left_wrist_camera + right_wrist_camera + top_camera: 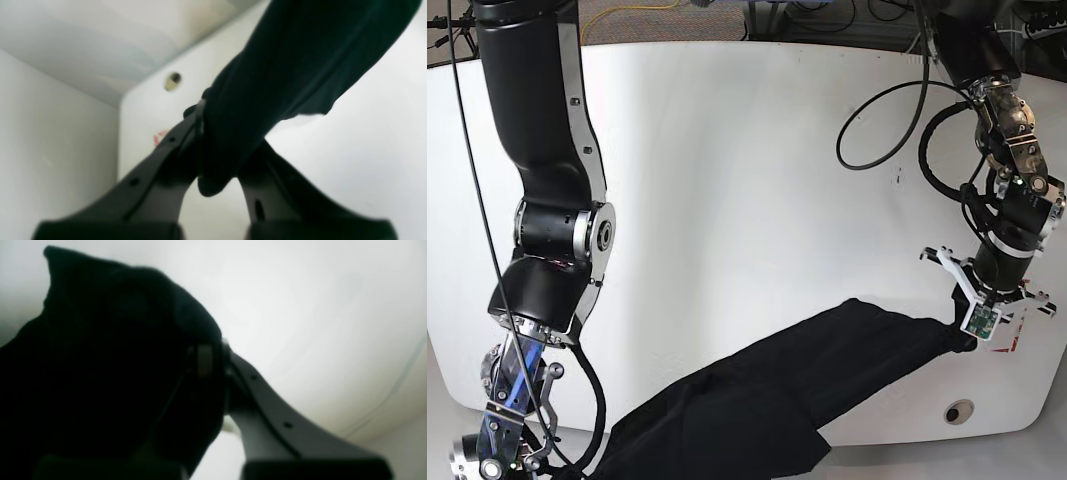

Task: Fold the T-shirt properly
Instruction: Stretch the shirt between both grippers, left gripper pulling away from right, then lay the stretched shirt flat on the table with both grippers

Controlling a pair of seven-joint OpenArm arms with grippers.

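- Left wrist view: the left gripper (217, 146) is pinching a bunch of the T-shirt (283, 66) between its two fingers, with a dark lump of cloth poking out just below the pinch. The cloth is running up and away to the right, lifted off the white worktop (367, 150). A small round hole (172, 81) and a bit of red marking (160, 136) are showing on the worktop beyond the fingers.
- Right wrist view: the picture is blurred and very dark on its left half. The right gripper (213, 373) is gripping a thick fold of the T-shirt (116, 356); one finger (267, 413) is showing plainly, while black cloth is hiding the other.
- Base view: the T-shirt (827, 370) is hanging as a long black band, stretched from the left gripper (972, 335) near the worktop's (727, 180) front right down to the right gripper at the bottom left, which is only partly in view. Part of the cloth is sagging over the worktop's front edge. The print is not showing.
- Progress, as a judgement: the shirt is bunched and held in the air by both ends, not spread flat, and no neat fold is showing. Nearly all the work looks to be remaining: laying it flat, smoothing, then folding sleeves and body.
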